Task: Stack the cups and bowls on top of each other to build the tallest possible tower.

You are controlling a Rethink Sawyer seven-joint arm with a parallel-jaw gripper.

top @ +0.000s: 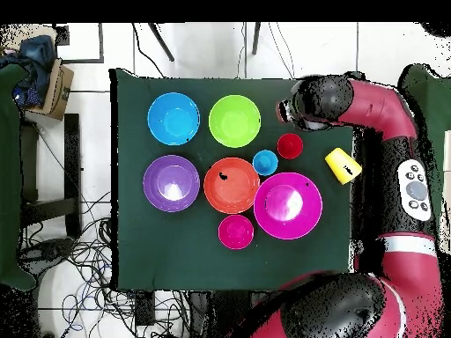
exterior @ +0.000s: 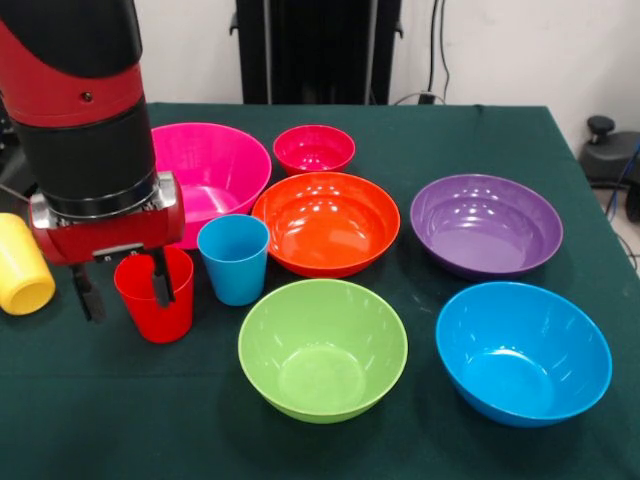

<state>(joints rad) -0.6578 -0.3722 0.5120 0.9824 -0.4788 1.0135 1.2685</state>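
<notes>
The gripper (exterior: 122, 290) hangs in front of the red cup (exterior: 156, 295) near one worktop (exterior: 500, 130) edge, fingers (exterior: 160, 280) spread, both outside the rim, gripping nothing yet. No tower exists; cups and bowls sit apart, the yellow cup (exterior: 22, 265) on its side.

I see the yellow cup (exterior: 22, 265) cut by the left edge in the front view. The arm (exterior: 85, 120) covers part of the hot pink bowl (exterior: 212, 170). One finger (exterior: 160, 278) hides some of the red cup (exterior: 157, 297).
</notes>
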